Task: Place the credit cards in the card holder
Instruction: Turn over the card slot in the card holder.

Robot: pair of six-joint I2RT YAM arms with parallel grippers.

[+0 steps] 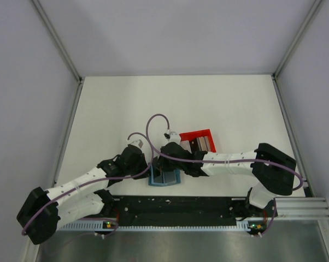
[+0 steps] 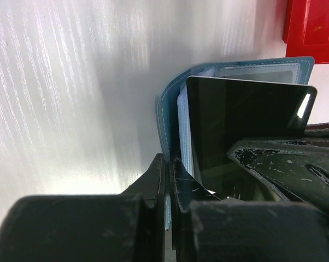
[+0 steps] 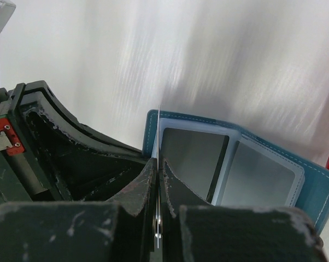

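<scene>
Left gripper (image 2: 167, 169) is pinching the stitched teal cover of the card holder (image 2: 164, 114), jaws clamped on it. The holder is standing open on the white table (image 2: 71, 82). Right gripper (image 3: 158, 169) is clamping a thin, glossy black card (image 2: 241, 120), which is held up just in front of the clear plastic sleeves (image 3: 260, 174). A red tray (image 1: 197, 132) is sitting just beyond.

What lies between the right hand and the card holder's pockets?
A black card, pinched in the right hand, stands just in front of the open card holder; the left wrist view shows it.

Overhead wide; both wrists close on wallet (image 2: 165, 114).
</scene>
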